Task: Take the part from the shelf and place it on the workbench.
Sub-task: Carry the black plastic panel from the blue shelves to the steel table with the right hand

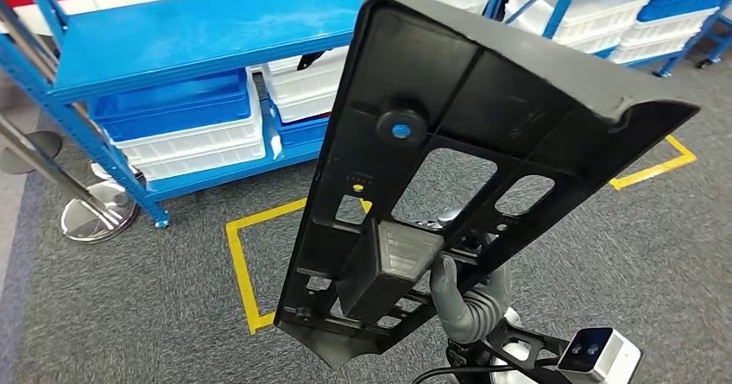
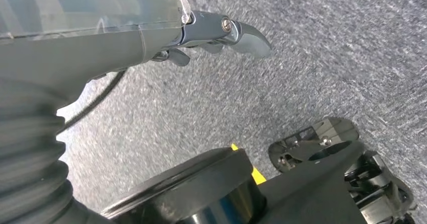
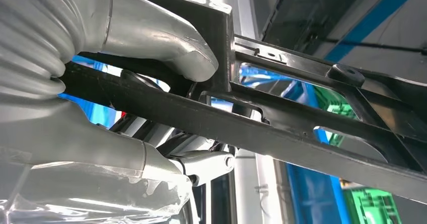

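A large flat black plastic part [image 1: 466, 134] with cut-out windows and ribs stands tilted in front of me, lifted off the blue shelf [image 1: 198, 30]. My right hand [image 1: 462, 293] grips its lower end from behind. In the right wrist view the thumb [image 3: 161, 38] presses on a black rib of the part [image 3: 312, 133] and the fingers [image 3: 201, 163] wrap under it. My left hand [image 2: 221, 32] hangs over the grey carpet with its fingers loosely extended and nothing in it.
Blue steel shelving holds blue and white plastic bins [image 1: 186, 125] on its lower level; more white bins [image 1: 587, 9] stand at the back right. Yellow tape [image 1: 237, 263] marks a box on the grey carpet. A chrome post base [image 1: 95, 211] stands at the left.
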Action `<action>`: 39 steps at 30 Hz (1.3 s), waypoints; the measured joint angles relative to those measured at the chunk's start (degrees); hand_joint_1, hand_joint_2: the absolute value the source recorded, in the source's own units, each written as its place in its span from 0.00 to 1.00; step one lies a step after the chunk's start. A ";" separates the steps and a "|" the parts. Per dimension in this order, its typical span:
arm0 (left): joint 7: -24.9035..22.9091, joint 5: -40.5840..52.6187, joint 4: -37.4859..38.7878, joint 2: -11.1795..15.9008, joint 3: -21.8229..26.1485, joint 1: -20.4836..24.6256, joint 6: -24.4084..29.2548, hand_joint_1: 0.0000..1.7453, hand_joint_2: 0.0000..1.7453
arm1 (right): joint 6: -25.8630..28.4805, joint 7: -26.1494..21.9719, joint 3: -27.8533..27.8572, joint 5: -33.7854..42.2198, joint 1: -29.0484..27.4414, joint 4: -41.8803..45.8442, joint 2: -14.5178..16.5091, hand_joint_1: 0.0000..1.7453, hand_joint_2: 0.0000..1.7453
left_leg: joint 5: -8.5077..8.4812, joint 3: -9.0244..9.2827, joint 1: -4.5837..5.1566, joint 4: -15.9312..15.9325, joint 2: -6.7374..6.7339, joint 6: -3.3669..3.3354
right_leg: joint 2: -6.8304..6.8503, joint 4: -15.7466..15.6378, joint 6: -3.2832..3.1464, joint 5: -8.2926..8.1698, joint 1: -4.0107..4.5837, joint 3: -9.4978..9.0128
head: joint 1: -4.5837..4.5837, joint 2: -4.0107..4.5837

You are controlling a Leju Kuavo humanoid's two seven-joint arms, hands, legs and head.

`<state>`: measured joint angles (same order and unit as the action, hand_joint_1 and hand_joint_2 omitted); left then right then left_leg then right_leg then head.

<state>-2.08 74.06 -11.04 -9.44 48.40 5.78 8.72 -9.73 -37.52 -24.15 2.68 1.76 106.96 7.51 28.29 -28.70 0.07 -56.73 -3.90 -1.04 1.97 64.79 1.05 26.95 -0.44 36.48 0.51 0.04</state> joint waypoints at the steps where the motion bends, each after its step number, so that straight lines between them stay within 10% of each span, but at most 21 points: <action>1: -0.05 0.03 0.00 -0.01 0.00 -0.01 0.00 0.00 1.00 | 0.09 -0.01 0.00 -0.05 0.01 0.03 -0.01 1.00 1.00 | 0.13 0.04 0.14 -0.08 -0.44 0.25 | 1.00 -3.12 -0.46 -0.78 0.27 -1.65 | 0.01 0.00; 6: -1.17 0.28 0.00 -0.02 0.00 0.15 1.51 0.00 1.00 | 0.50 -0.05 0.04 -0.51 -0.05 0.20 -0.03 1.00 1.00 | 1.29 -0.14 0.26 -1.02 -1.12 1.65 | 0.17 -6.08 -2.53 -1.17 0.63 -2.35 | 0.07 0.00; 10: -1.76 0.52 0.00 -0.05 0.02 0.68 4.82 0.00 1.00 | 1.84 -0.08 0.03 -1.42 -0.01 0.33 -0.03 1.00 1.00 | 7.78 -5.01 -0.07 -12.94 2.85 2.33 | -1.73 -6.30 -3.45 -1.61 0.42 -2.14 | 0.11 0.00; 12: -1.55 0.79 0.00 -0.13 0.01 0.92 6.30 0.00 1.00 | 3.00 -0.13 0.04 -2.06 -0.16 0.33 -0.04 1.00 1.00 | 8.07 -6.23 -0.17 -16.33 3.08 2.44 | -3.02 -6.15 -3.51 -1.65 0.46 -2.07 | 0.11 0.00; 16: -0.97 1.25 0.00 -0.18 0.00 0.41 7.06 0.00 1.00 | 4.67 -1.13 0.14 -2.95 -0.50 0.38 -0.07 1.00 1.00 | 1.07 -1.31 -0.62 -4.94 6.41 2.11 | -5.95 -5.44 -3.10 -1.78 0.41 -1.69 | 0.09 0.00; 20: -0.84 1.88 0.00 -0.31 -0.11 0.44 7.08 0.00 1.00 | 5.61 -2.01 0.47 -3.43 -1.13 0.83 -0.20 1.00 1.00 | 0.92 -0.27 -0.73 -0.96 7.19 1.34 | -7.88 -5.16 -1.47 -2.75 0.22 -0.05 | 0.05 0.00; 27: -0.86 1.93 0.00 -0.38 -0.21 0.11 7.19 0.00 1.00 | 5.80 -2.02 0.87 -4.54 -2.03 1.14 -0.36 1.00 1.00 | 0.16 -0.20 -0.53 -0.20 2.17 0.20 | -2.38 9.84 -0.20 4.33 -0.07 6.88 | -0.33 0.00; 31: -0.85 2.04 0.00 -0.34 -0.21 0.11 7.17 0.00 1.00 | 6.26 -2.00 0.87 -4.98 -2.21 0.88 -0.43 1.00 1.00 | 0.66 0.12 -0.38 -0.38 -0.05 0.71 | 0.46 -1.34 -0.46 -0.83 -0.04 0.44 | -0.35 0.00; 35: -0.84 2.31 0.00 -0.31 -0.32 0.14 7.06 0.00 1.00 | 6.67 -1.96 0.90 -5.29 -2.26 0.87 -0.43 1.00 1.00 | 1.14 0.41 -0.01 -0.40 -1.77 1.74 | 0.79 -5.24 -1.81 -1.19 0.69 -1.26 | -0.22 0.00; 39: -0.81 2.34 0.00 -0.22 -0.46 0.44 5.85 0.00 1.00 | 6.82 -1.92 0.92 -5.75 -2.31 0.96 -0.34 1.00 1.00 | 5.57 -2.12 -0.44 -6.98 1.71 2.67 | -1.29 -5.74 -3.08 -1.53 0.34 -1.41 | -0.16 0.00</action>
<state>-2.90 76.41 -11.04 -9.66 47.94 6.23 14.57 -2.91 -39.44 -23.23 -3.07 -0.55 107.92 7.16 33.87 -30.81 -0.37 -63.71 -2.19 1.63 0.69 59.05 -2.03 25.43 -0.11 35.07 0.35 0.04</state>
